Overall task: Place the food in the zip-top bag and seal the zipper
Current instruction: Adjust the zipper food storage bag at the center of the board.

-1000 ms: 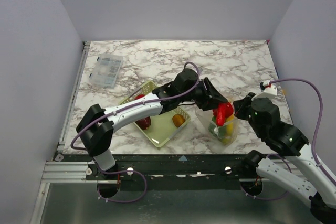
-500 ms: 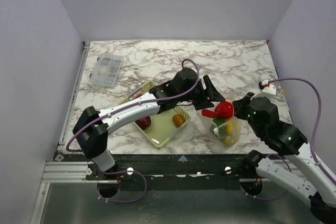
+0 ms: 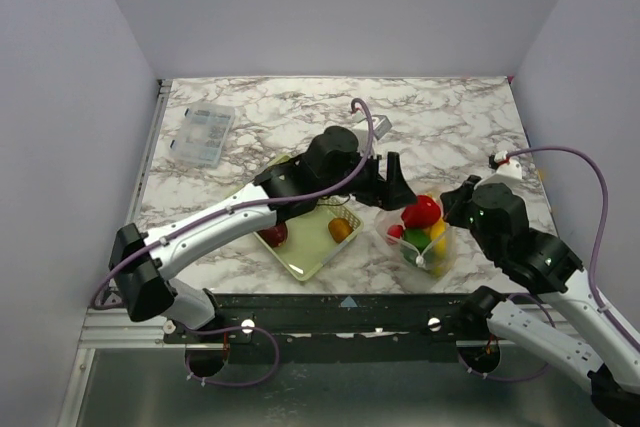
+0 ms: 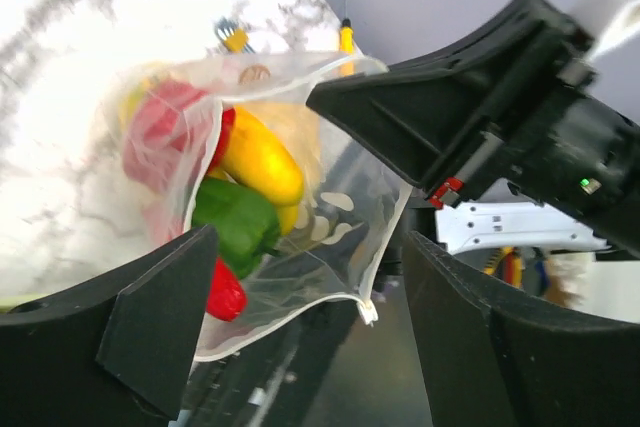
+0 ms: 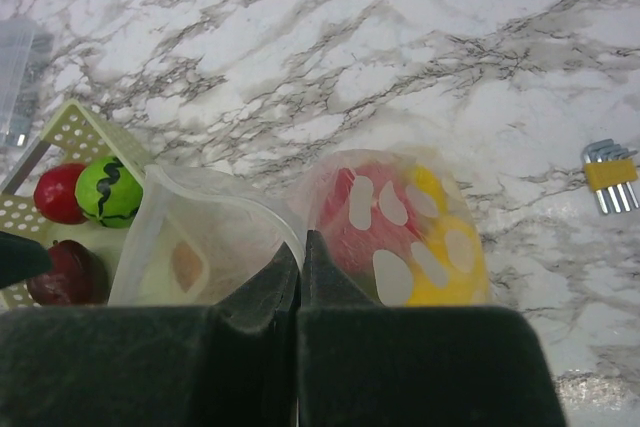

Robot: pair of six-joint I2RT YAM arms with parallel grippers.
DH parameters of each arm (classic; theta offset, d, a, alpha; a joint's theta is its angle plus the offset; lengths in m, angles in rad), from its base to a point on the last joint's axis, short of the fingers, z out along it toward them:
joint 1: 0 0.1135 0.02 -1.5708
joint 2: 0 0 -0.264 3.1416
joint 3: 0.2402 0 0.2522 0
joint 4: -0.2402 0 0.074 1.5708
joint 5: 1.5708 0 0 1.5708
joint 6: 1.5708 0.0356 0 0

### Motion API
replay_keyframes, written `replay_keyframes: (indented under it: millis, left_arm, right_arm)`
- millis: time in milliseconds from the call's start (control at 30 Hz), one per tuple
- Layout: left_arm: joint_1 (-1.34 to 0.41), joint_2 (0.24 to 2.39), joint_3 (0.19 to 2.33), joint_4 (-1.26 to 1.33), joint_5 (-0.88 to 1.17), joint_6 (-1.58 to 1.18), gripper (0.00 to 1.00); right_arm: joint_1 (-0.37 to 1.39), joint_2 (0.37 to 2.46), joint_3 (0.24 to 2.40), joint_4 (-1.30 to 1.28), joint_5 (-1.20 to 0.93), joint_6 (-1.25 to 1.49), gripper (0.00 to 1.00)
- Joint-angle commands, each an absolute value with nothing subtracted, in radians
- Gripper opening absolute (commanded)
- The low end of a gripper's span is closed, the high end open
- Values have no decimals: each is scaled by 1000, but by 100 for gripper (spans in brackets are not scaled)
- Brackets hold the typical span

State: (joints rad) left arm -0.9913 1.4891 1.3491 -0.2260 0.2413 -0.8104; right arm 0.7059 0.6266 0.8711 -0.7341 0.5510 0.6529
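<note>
The right gripper (image 5: 300, 257) is pinching the crinkly clear rim of the zip-top bag (image 4: 345, 222), which is sitting just right of the yellow mesh basket (image 3: 305, 252). Glossy red, yellow and green food (image 4: 258, 159) is bulging inside it. The left gripper (image 4: 305, 247) is hovering beside the bag, fingers spread.

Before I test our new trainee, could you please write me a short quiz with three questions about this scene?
1. True or false: the left gripper is shut on a fruit.
2. What does the right gripper pinch? A: the edge of the zip-top bag. B: a loose pepper. C: a cable.
3. Fill the blank: the green striped fruit lies in the pale yellow ____.

Key: 1 false, its jaws stand apart and hold nothing. 2 A. 3 basket.
</note>
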Motion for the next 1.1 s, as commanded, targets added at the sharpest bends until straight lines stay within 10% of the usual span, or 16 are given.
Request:
replay_keyframes:
  millis: [0, 367, 600, 733, 1067]
  left_arm:
    - [-958, 1434, 1372, -349, 262, -433, 79]
    - [-934, 1644, 1477, -469, 259, -350, 75]
    - [-904, 1645, 1508, -420, 315, -445, 17]
    - [-807, 1605, 1435, -253, 449, -632, 0]
    - [-645, 1600, 1281, 55, 447, -1204, 0]
  right_arm:
    - [708, 640, 879, -695, 508, 627, 1]
    - [710, 636, 896, -679, 384, 581, 1]
    - [710, 713, 922, -691, 377, 565, 1]
    - [709, 782, 961, -696, 405, 537, 1]
    - [710, 863, 968, -538, 373, 426, 15]
